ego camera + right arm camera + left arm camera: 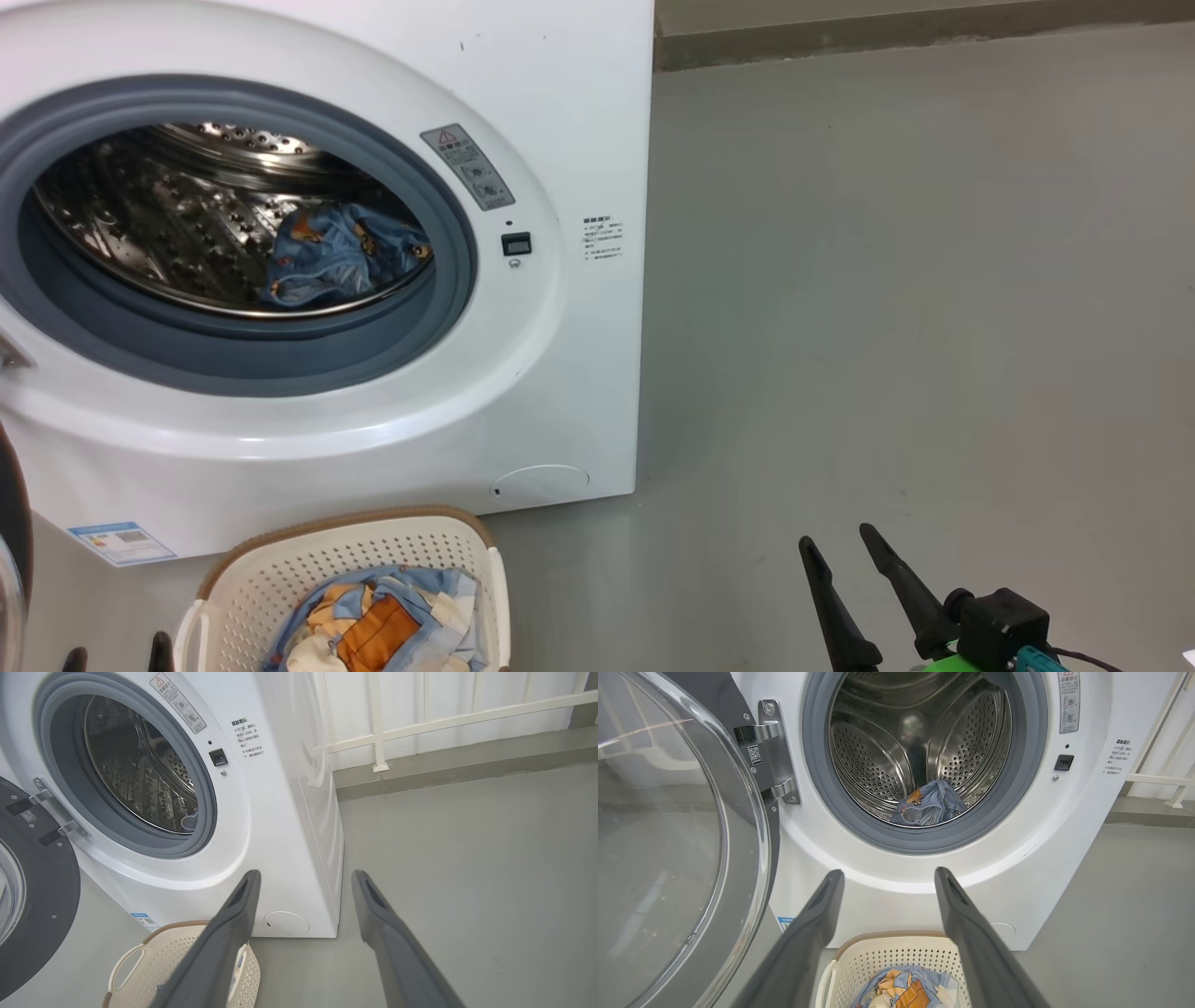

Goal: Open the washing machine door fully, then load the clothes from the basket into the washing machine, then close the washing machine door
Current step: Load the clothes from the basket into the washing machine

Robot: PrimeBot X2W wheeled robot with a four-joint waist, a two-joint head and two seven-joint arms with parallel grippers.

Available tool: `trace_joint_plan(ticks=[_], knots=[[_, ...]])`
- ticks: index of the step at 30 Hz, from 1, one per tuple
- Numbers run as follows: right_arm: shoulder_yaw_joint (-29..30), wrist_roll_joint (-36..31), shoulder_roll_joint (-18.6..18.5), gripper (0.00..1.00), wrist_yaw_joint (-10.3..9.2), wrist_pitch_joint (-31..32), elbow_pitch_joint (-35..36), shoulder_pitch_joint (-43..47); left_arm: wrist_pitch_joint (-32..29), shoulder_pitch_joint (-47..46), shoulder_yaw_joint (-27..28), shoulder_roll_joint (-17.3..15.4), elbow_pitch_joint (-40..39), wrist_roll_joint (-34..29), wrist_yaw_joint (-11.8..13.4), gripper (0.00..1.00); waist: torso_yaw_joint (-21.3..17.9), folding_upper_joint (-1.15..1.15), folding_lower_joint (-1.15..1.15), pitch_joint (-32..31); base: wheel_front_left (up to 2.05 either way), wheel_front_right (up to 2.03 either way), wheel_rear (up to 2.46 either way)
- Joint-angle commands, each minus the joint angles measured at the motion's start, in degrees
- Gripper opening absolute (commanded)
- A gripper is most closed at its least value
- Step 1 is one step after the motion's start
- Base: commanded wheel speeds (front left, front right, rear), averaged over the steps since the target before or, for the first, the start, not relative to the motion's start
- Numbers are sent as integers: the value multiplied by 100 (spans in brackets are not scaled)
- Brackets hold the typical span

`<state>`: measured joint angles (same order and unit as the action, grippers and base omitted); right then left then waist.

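Left gripper (888,872) wide open, empty. Basket (896,952) just below fingers, clothes (906,991) heaped inside; one piece in washing machine (1064,835) ahead. Right gripper (306,872) spread, empty. Washing machine door (658,835) swung out leftward. Risk: deep grab hooks basket; trailing cloth snags grey ring (924,842).

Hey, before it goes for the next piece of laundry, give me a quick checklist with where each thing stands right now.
1. door swung clear of the opening: ok.
2. left gripper open, empty: ok.
3. right gripper open, empty: ok.
4. clothes waiting in the basket: ok.
5. blue garment inside the drum: ok.
6. number of pieces in the basket: cannot tell.
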<state>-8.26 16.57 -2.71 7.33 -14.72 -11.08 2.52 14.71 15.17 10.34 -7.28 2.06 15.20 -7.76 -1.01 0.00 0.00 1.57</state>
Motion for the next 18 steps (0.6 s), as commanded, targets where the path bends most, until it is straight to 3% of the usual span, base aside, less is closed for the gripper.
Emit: trace_joint_plan(ticks=[1,18], knots=[[-122,-15,-17,100,16,-28,156,-42,29,-90,200,-60,-109,-61,27,100,2,0,0,10,0,0,0],[-83,28,-17,100,16,-28,194,-56,29,28,92,-68,-171,-15,27,100,2,0,0,63,0,0,0]])
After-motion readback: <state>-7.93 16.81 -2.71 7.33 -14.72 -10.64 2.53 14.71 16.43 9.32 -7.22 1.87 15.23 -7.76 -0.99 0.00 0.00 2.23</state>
